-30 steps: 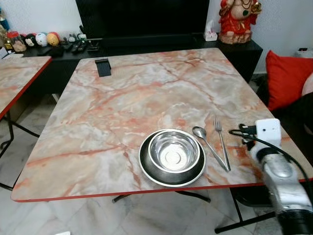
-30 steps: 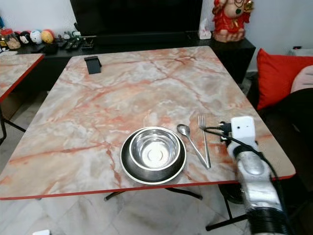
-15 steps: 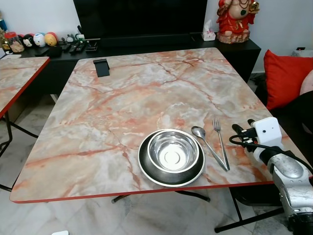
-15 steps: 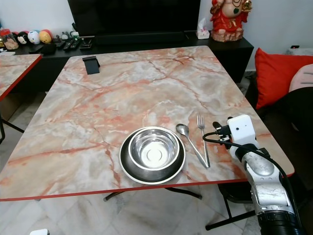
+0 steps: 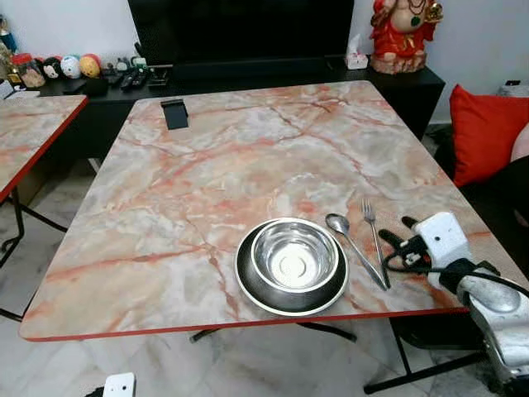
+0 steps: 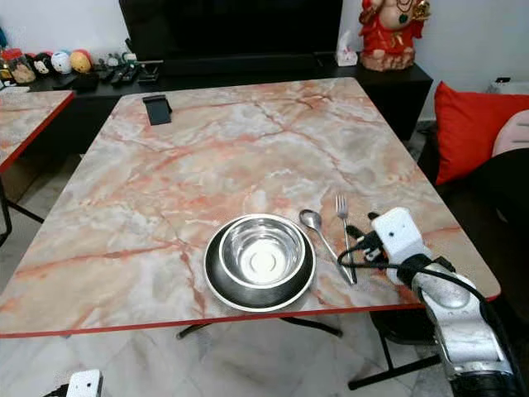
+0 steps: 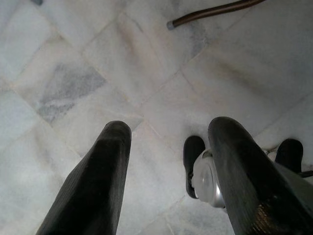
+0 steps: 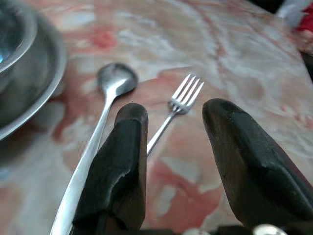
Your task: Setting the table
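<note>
Fork [image 8: 180, 99] handle partly behind right gripper [image 8: 174, 142] jaws

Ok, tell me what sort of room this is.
Most likely a home living or dining room: a marble-patterned folding table set with a steel bowl, a dark TV on a low black cabinet, and a red cushion.

Marble-patterned table [image 5: 248, 149], partly set.
Plate [image 5: 248, 285] under a bowl [image 5: 293, 255], spoon [image 5: 347, 236], fork [image 5: 374, 236]; far off, perhaps a phone stand [image 5: 174, 113].
</note>
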